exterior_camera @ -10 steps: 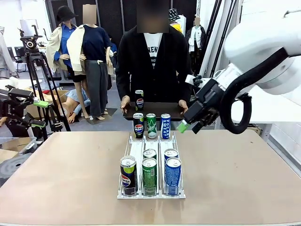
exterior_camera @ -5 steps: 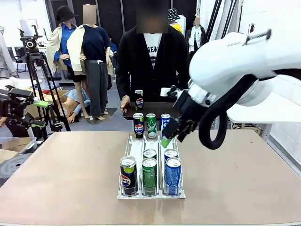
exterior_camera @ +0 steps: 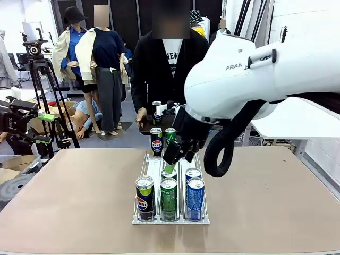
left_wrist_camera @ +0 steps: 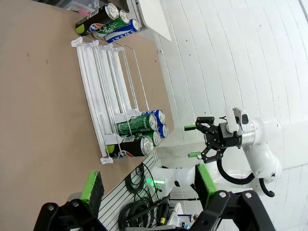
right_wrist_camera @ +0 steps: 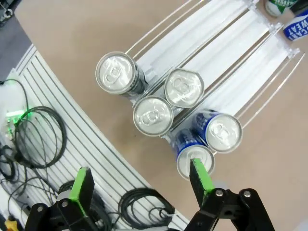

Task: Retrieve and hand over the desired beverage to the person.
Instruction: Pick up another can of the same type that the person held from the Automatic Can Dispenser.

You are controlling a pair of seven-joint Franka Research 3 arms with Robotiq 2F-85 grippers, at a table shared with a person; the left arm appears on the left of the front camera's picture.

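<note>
1. Your right claw gapes wide just above the green cans at the rack's near end.
2. Rack holds cans: five near, others far.
3. Person stands beyond the desk's far edge.
4. Left claw is wide too.

1. The rack sits in the middle of the table.
2. Five near cans stand in its 6 o'clock end.
3. The far cans stand at its 12 o'clock end.
4. The person stands behind at 12 o'clock, holding a tray with one can on it.

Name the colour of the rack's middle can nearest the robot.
The middle can is green, clearest in the front view.
</note>
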